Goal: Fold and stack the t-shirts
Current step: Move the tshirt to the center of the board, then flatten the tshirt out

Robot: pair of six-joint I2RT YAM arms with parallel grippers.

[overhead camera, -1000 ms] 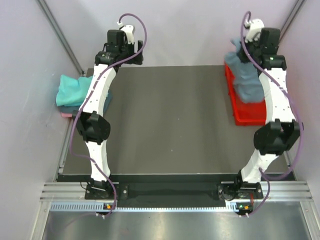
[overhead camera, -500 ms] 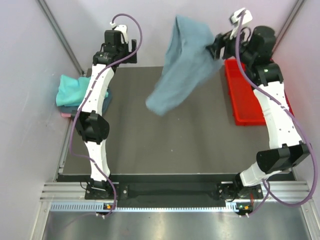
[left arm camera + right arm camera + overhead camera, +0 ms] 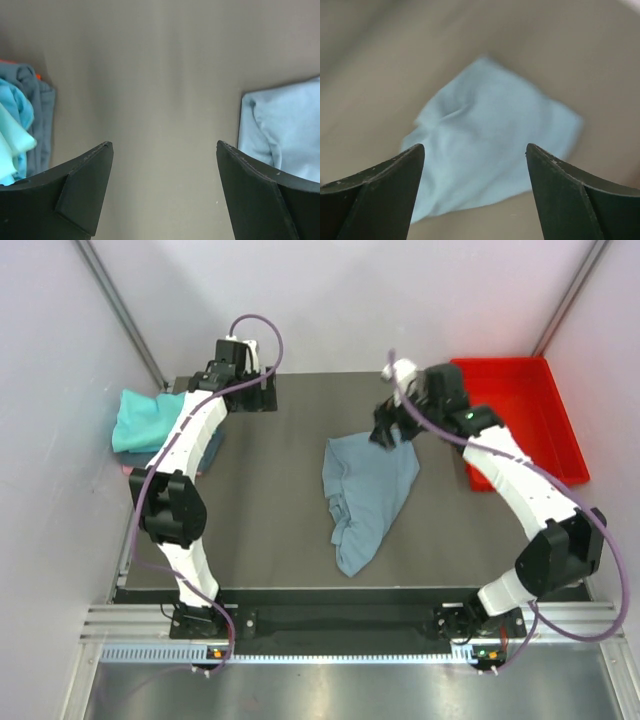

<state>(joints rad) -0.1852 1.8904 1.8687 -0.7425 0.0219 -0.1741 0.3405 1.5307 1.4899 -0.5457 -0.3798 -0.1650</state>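
The grey-blue t-shirt (image 3: 368, 490) lies rumpled in the middle of the table (image 3: 260, 530), its narrow end toward the bottom of the frame. Both tools stand wide and hold nothing. The right tool (image 3: 388, 432) hovers at the shirt's upper right corner, and the left tool (image 3: 165, 146) is over bare table at upper left. The shirt should be spread flat first: each tool pinches one corner, a single layer only, and they draw gently apart. A second ago the right tool gripped the shirt, bunched over the red tray (image 3: 535, 410). Half a second ago it swung through the air.
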